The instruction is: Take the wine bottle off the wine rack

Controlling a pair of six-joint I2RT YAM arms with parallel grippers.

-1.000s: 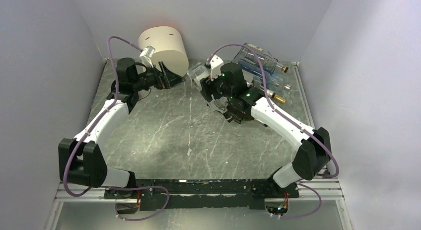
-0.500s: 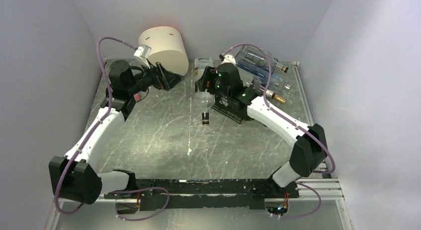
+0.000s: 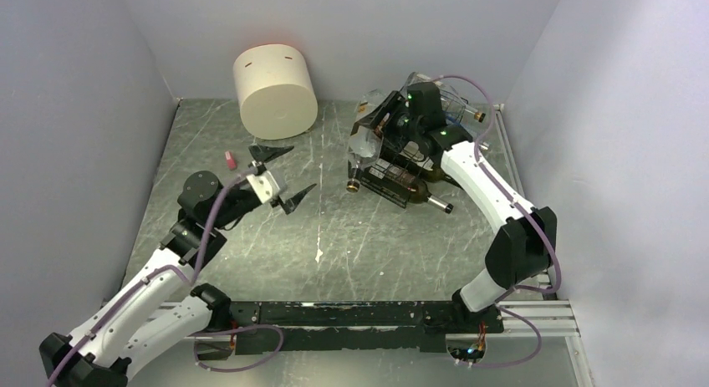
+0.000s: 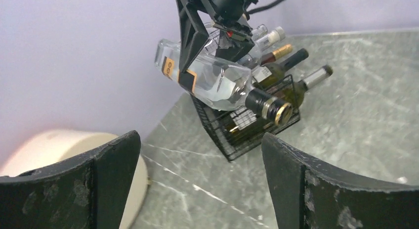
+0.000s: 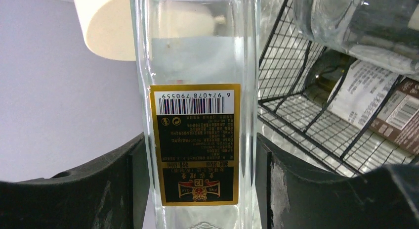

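The black wire-mesh wine rack (image 3: 391, 171) stands at the back right, also in the left wrist view (image 4: 237, 136) and right wrist view (image 5: 306, 115). My right gripper (image 3: 381, 124) is shut on a clear square bottle (image 3: 364, 146) with a black-and-gold label (image 5: 195, 140); its fingers (image 5: 296, 187) press both sides. The bottle (image 4: 212, 83) is tilted, black cap down, over the rack's left end. A dark wine bottle (image 3: 422, 196) lies in the rack. My left gripper (image 3: 283, 175) is open and empty, well left of the rack (image 4: 199, 140).
A cream cylinder (image 3: 276, 90) stands at the back left. A small pink object (image 3: 229, 160) lies on the table near my left gripper. Further bottles (image 3: 460, 111) lie at the rack's far side near the right wall.
My right gripper carried the clear bottle slightly back and right, by the rack. My left arm pulled away from the cylinder toward the near left.
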